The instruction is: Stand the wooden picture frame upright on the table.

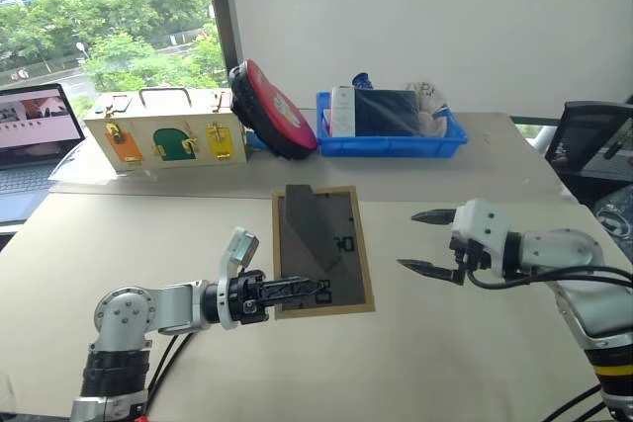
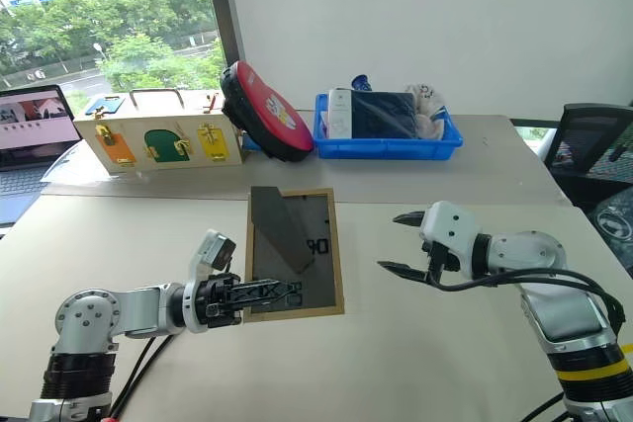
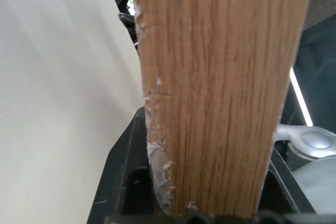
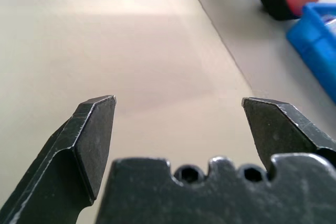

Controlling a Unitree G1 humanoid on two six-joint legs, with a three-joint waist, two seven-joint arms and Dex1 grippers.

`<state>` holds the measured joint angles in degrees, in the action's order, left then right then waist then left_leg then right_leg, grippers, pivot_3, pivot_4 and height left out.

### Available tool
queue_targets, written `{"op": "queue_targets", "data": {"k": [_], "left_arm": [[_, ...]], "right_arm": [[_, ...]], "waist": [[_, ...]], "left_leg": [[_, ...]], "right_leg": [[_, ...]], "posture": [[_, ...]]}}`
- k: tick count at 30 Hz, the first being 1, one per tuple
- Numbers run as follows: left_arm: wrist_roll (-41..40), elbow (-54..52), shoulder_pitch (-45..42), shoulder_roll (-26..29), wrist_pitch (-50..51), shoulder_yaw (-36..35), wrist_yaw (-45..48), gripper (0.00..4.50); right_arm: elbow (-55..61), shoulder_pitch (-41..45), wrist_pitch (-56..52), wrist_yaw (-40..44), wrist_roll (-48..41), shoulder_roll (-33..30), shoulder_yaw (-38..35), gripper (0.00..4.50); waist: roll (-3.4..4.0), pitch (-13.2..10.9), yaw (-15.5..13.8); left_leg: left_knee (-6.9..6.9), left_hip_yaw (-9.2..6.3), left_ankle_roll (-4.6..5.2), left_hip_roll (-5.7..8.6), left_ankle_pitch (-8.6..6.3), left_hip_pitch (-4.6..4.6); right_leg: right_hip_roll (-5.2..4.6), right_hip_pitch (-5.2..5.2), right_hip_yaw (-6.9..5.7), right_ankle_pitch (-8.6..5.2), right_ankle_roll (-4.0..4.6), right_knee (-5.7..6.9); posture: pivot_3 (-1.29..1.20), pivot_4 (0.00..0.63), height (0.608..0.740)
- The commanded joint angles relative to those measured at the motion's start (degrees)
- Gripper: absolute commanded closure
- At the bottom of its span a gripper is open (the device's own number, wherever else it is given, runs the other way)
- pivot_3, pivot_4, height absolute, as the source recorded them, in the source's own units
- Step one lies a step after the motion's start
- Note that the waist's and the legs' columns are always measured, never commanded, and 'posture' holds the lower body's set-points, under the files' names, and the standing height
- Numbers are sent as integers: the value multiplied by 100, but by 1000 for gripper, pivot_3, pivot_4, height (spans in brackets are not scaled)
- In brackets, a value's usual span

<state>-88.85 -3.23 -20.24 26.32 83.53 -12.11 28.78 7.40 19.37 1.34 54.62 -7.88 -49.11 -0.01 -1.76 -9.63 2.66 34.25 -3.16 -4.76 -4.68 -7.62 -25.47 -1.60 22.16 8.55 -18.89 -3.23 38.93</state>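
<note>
Left end effector [image 1: 297,294] grips the wooden picture frame [image 1: 321,249] at its near edge; right end effector [image 1: 427,241] hangs open. We should tilt slowly, seating the stand leg [image 1: 310,226] on the surface [image 1: 445,353].

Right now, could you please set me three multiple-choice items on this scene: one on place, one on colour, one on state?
1. Where is the frame?
A in the bin
B between the two claws
C on the laptop

2. What colour is the bin?
A blue
B red
C yellow

3. How is the right claw?
A shut on the frame
B shut, empty
C open, empty

Answers: B, the left claw grips its near edge and the right claw stands apart on its other side; A, its walls are blue; C, its fingers are spread around nothing.
</note>
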Motion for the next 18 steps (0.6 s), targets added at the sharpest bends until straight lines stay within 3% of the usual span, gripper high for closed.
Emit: {"op": "queue_targets", "data": {"k": [1,3,6,12,18], "left_arm": [[-571,165,-207,85,25,117,-20,3380],[-766,339,-331,60,-18,227,-137,3380],[-1575,504,-541,51,-239,462,-469,3380],[-2369,252,-391,206,-738,889,-1075,3380],[-2415,-104,-210,307,-956,998,-1061,3380]], "right_arm": [[-249,160,2337,-909,1279,129,18,27],[-372,256,3453,-1652,2092,305,38,27],[-316,206,4091,-2208,2655,587,136,27],[211,364,4445,-2879,3113,1115,165,27],[268,422,4521,-3261,3416,1078,34,27]], "waist": [[0,0,0],[0,0,-7],[0,0,-28],[0,0,-63],[0,0,-97]], "left_leg": [[-1,0,0,0,0,1],[-1,-1,-2,0,1,3],[-1,-2,-8,1,5,2],[-2,-6,-22,5,14,2],[-3,-7,-29,7,19,14]], "right_leg": [[1,-1,0,0,0,0],[0,-1,0,0,0,1],[0,-1,0,1,1,4],[-7,-5,-2,2,1,8],[-9,-13,-2,4,1,13]], "posture": [[0,150,735],[0,150,735],[0,150,735],[0,150,735],[0,150,735]]}}
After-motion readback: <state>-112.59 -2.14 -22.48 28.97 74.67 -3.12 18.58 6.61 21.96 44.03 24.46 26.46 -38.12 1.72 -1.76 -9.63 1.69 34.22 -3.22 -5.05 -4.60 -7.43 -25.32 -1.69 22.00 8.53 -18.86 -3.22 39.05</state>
